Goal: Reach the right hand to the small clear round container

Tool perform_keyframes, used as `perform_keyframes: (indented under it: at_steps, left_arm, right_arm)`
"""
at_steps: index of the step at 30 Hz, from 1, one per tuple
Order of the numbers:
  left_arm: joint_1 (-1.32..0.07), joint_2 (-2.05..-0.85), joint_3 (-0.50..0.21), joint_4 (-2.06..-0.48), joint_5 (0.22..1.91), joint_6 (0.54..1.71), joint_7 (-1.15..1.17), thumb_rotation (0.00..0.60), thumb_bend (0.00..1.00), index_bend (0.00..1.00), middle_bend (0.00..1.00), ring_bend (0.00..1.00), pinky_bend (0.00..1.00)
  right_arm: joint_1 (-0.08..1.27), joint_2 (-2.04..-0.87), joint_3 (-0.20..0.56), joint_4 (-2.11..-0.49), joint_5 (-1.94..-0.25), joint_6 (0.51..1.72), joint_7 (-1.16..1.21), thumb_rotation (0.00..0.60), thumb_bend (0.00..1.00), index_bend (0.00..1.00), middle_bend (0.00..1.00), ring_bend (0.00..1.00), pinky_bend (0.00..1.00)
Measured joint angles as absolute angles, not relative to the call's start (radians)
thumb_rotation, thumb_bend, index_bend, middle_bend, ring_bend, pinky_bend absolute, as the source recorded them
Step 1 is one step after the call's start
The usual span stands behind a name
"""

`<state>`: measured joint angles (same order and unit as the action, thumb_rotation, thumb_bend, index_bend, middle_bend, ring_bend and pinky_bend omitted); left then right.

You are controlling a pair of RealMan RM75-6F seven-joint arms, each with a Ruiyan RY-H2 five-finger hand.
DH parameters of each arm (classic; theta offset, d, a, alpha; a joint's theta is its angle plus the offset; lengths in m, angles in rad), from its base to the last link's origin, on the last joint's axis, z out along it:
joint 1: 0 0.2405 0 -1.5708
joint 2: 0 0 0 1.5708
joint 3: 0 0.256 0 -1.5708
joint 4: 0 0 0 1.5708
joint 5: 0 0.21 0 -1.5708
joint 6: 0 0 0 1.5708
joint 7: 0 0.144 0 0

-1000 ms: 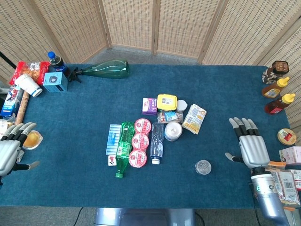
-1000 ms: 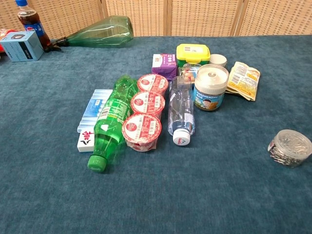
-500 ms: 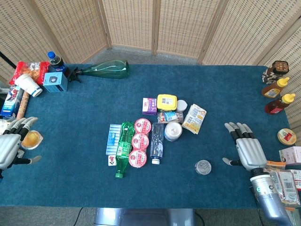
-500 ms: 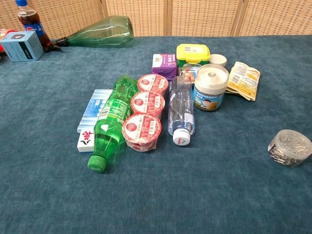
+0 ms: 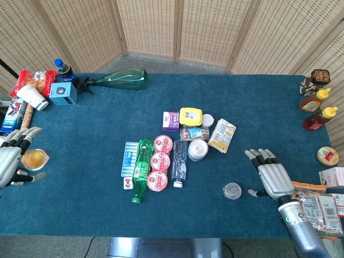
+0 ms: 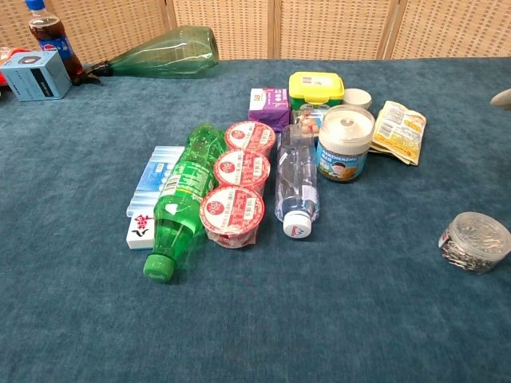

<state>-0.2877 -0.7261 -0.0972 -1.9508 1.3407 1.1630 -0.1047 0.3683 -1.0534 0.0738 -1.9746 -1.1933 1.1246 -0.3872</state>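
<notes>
The small clear round container [image 5: 232, 191] lies on the blue table, right of the central pile; the chest view shows the container [image 6: 474, 242] at its right edge, filled with small metal bits. My right hand [image 5: 270, 177] hovers just right of it, fingers spread and empty, thumb pointing toward the container with a small gap between. One fingertip [image 6: 502, 97] of that hand shows at the chest view's right edge. My left hand [image 5: 12, 161] sits at the table's far left edge, fingers apart, holding nothing.
A pile lies mid-table: green bottle [image 5: 141, 168], red-lidded cups [image 5: 159, 162], water bottle [image 5: 180, 162], white jar [image 5: 198, 149], snack packet [image 5: 222, 135]. Sauce bottles [image 5: 317, 108] and packets [image 5: 320, 207] line the right edge. A small cup [image 5: 34, 158] sits by the left hand.
My right hand has moved left and toward the front edge, closing on the clear container. The left hand has drifted slightly toward the back edge.
</notes>
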Motion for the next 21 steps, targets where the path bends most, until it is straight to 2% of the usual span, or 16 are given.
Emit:
perform_keyframes:
  at_steps: [4, 5, 7, 13, 16, 18, 21]
  left_arm:
    - [-0.29, -0.732, -0.099, -1.94, 1.336, 1.162, -0.114, 0.6, 0.0, 0.0, 0.0, 0.0, 0.0]
    - [-0.291, -0.733, -0.099, -1.938, 1.335, 1.161, -0.116, 0.6, 0.0, 0.0, 0.0, 0.0, 0.0]
    - [-0.292, -0.736, -0.1, -1.933, 1.331, 1.159, -0.12, 0.6, 0.0, 0.0, 0.0, 0.0, 0.0]
    - [-0.298, -0.747, -0.103, -1.917, 1.327, 1.152, -0.131, 0.6, 0.0, 0.0, 0.0, 0.0, 0.0]
    - [-0.301, -0.75, -0.104, -1.911, 1.327, 1.149, -0.134, 0.6, 0.0, 0.0, 0.0, 0.0, 0.0]
    - [-0.301, -0.751, -0.104, -1.91, 1.329, 1.149, -0.137, 0.6, 0.0, 0.0, 0.0, 0.0, 0.0]
    - [-0.301, -0.753, -0.104, -1.905, 1.329, 1.151, -0.14, 0.6, 0.0, 0.0, 0.0, 0.0, 0.0]
  right_arm:
    - [0.376, -1.053, 0.067, -1.989, -1.181, 1.12, -0.414, 0.594, 0.0, 0.0, 0.13, 0.0, 0.0]
    - [0.377, -1.054, 0.065, -1.992, -1.178, 1.119, -0.421, 0.594, 0.0, 0.0, 0.19, 0.0, 0.0]
    - [0.382, -1.057, 0.061, -1.998, -1.171, 1.117, -0.438, 0.595, 0.0, 0.02, 0.3, 0.0, 0.0]
    - [0.395, -1.069, 0.045, -2.016, -1.155, 1.112, -0.492, 0.596, 0.0, 0.13, 0.49, 0.0, 0.0]
    - [0.4, -1.079, 0.037, -2.024, -1.147, 1.113, -0.516, 0.596, 0.0, 0.1, 0.45, 0.0, 0.0]
    - [0.403, -1.086, 0.033, -2.026, -1.141, 1.115, -0.533, 0.596, 0.0, 0.03, 0.39, 0.0, 0.0]
    - [0.408, -1.096, 0.024, -2.034, -1.125, 1.116, -0.562, 0.597, 0.0, 0.0, 0.3, 0.0, 0.0]
